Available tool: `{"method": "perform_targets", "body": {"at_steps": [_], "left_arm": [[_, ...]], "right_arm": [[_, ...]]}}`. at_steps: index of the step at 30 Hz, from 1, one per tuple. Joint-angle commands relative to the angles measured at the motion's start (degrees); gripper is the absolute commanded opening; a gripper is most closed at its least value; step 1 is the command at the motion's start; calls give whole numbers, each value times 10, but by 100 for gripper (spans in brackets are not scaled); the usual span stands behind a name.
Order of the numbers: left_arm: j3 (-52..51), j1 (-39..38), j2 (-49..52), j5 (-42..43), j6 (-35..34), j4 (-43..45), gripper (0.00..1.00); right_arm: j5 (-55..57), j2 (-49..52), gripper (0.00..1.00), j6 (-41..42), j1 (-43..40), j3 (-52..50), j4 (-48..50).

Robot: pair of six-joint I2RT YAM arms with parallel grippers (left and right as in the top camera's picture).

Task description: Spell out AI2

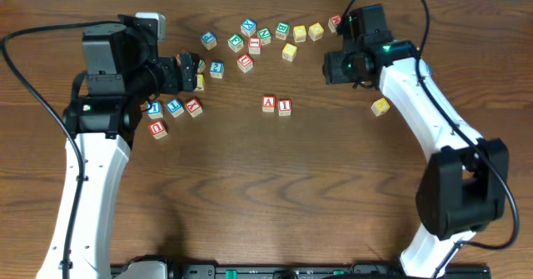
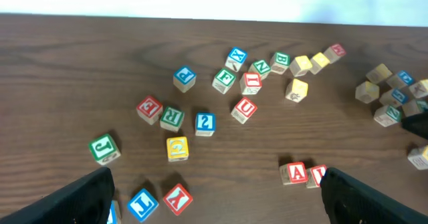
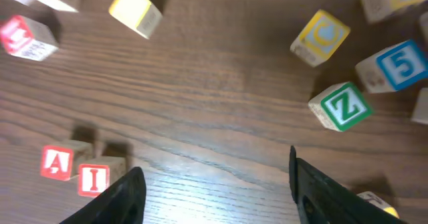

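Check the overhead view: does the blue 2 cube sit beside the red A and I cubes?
No, the blue 2 cube lies apart from the red A cube and red I cube.

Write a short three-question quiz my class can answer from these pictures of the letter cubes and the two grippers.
1. True or false: in the overhead view, the red A cube and the red I cube stand side by side, with the A on the left.
2. Pick one. The blue 2 cube is (a) touching the I, (b) apart from that pair, close to the left gripper, (c) stacked on the A.
3. Short answer: what does the right gripper hold?

Key: 1 true; 2 b; 3 nothing, its jaws are open with only bare table between them.
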Motion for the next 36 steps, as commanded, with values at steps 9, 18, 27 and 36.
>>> {"method": "perform_targets", "body": {"at_steps": [9,18,27,36], "left_arm": [[273,-63,192,-99,-47,-206,98],[376,-116,355,-133,-20,-262,56],[376,-123,466,-133,-74,-210,57],[376,-123,532,-181,-82,-139,68]], "right_arm": [[3,-48,67,5,-22,1,-17],[4,-49,71,4,-23,1,-43],[16,-49,72,4,-23,1,-55],[16,-49,73,-7,-23,1,-61]]}}
